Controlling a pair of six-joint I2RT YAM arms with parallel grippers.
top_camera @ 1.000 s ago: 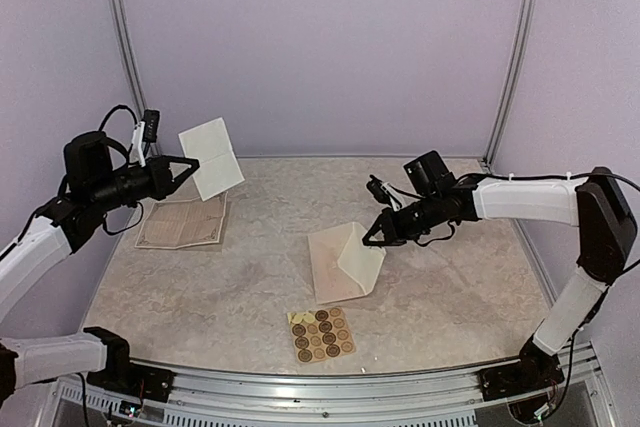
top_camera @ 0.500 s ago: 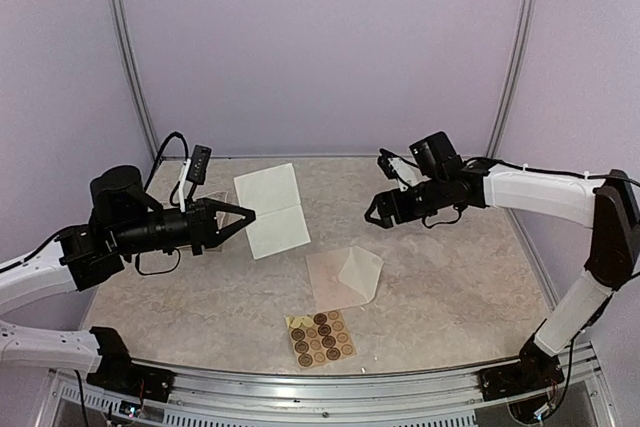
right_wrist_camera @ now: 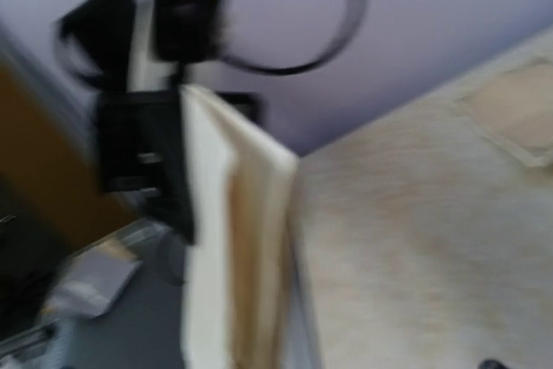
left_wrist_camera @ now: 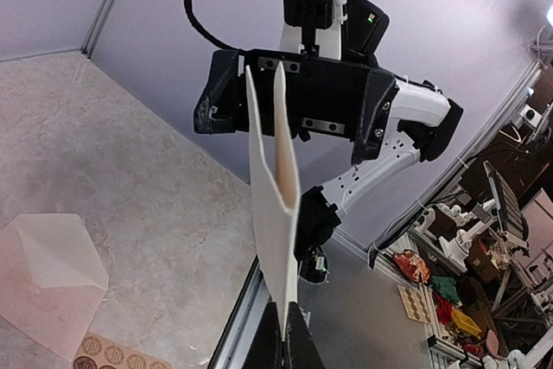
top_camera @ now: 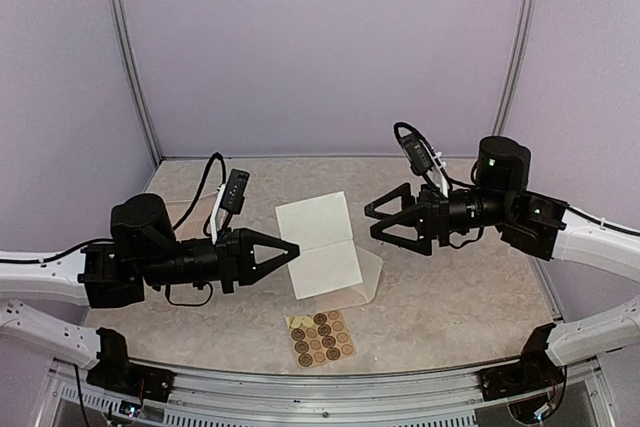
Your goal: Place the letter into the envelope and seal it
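My left gripper (top_camera: 295,252) is shut on the left edge of the letter (top_camera: 320,244), a white folded sheet held in the air over the middle of the table. From the left wrist the letter (left_wrist_camera: 270,205) stands edge-on above the shut fingertips (left_wrist_camera: 289,334), its fold gaping slightly. The envelope (top_camera: 368,282) lies flat on the table under and behind the letter, mostly hidden from above; its open flap (left_wrist_camera: 52,274) shows in the left wrist view. My right gripper (top_camera: 370,219) hangs open and empty just right of the letter, facing it. The right wrist view is blurred and shows the letter (right_wrist_camera: 229,239) close up.
A tan sheet of round brown stickers (top_camera: 320,335) lies near the front edge, below the letter. Metal frame posts (top_camera: 515,57) stand at the back corners. A pale tan sheet (right_wrist_camera: 518,110) lies flat on the table in the right wrist view.
My left gripper has carried the letter from the far left to the table's middle. My right gripper let go of the envelope, opened, rose and turned toward the letter; the envelope now lies flat.
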